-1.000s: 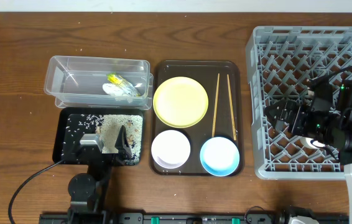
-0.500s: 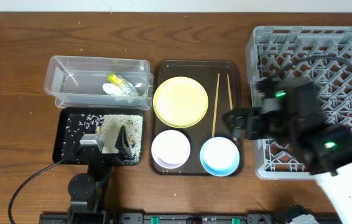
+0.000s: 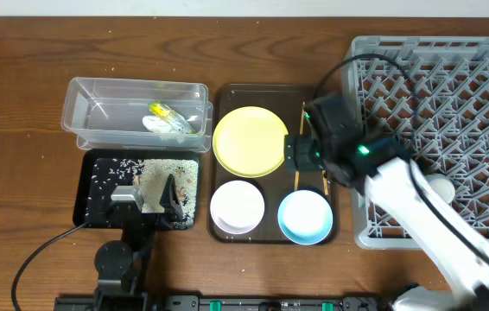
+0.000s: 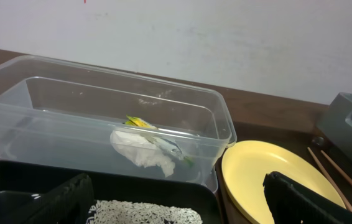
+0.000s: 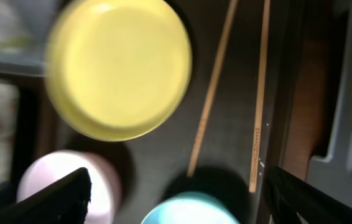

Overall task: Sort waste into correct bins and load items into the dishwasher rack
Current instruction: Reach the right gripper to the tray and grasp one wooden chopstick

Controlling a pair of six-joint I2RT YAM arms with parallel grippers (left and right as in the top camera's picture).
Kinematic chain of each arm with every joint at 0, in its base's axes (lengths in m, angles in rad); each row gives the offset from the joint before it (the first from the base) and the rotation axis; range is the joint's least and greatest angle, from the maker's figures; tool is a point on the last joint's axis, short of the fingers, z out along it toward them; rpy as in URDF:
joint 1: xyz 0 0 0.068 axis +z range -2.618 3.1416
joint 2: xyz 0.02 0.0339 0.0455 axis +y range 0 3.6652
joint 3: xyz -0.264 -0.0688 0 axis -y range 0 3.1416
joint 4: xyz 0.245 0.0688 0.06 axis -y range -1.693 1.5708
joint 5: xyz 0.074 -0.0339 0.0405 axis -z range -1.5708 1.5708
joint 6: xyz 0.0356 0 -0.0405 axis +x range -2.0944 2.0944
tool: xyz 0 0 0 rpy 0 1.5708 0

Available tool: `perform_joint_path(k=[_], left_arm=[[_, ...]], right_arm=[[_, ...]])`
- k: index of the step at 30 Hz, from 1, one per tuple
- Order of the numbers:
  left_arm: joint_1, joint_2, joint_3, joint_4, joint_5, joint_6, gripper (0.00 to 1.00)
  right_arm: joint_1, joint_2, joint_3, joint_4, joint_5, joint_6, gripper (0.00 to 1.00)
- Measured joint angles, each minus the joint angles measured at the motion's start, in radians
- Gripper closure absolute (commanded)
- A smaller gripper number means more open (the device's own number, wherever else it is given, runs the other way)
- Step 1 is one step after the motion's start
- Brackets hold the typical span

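The crumpled yellow-green wrapper (image 3: 168, 118) (image 4: 146, 142) lies in the clear tub (image 3: 98, 108) (image 4: 51, 106). White rice grains (image 3: 123, 168) (image 4: 145, 214) lie in the black tray (image 3: 87, 203). The yellow plate (image 3: 250, 141) (image 5: 119, 65), white bowl (image 3: 238, 207) (image 5: 70, 183), light blue bowl (image 3: 305, 216) (image 5: 188, 213) and chopsticks (image 3: 319, 112) (image 5: 210, 99) sit on the brown serving tray. My right gripper (image 3: 296, 160) (image 5: 182, 199) is open and empty, hovering over the chopsticks' lower part between plate and blue bowl. My left gripper (image 3: 145, 203) (image 4: 176, 205) is open and empty over the black tray. The grey rack (image 3: 452, 104) stands at right.
The brown serving tray (image 3: 227, 93) lies between the bins and the rack. The rack's corner (image 4: 350, 118) shows in the left wrist view and its wall (image 5: 350, 93) in the right wrist view. A cable (image 3: 37, 255) trails from the left arm.
My right arm has swung left from above the rack to above the serving tray, now over the chopsticks. The left arm and all objects have not moved.
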Motion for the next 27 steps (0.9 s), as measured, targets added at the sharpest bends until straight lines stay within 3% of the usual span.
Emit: perform_joint_path(k=[2,8,20,27], left_arm=[[0.000,0.000,0.000,0.000,0.000,0.000,0.10],[0.000,0.000,0.000,0.000,0.000,0.000,0.10],[0.000,0.000,0.000,0.000,0.000,0.000,0.10],[0.000,0.000,0.000,0.000,0.000,0.000,0.09]], right_arm=[[-0.019,0.056,0.000,0.022,-0.008,0.000,0.33],[-0.042,0.137,0.000,0.073,0.022,0.007,0.47],[-0.063,0.340,0.000,0.132,0.146,0.049,0.46],[-0.063,0.429,0.000,0.129,0.171,0.060,0.76]])
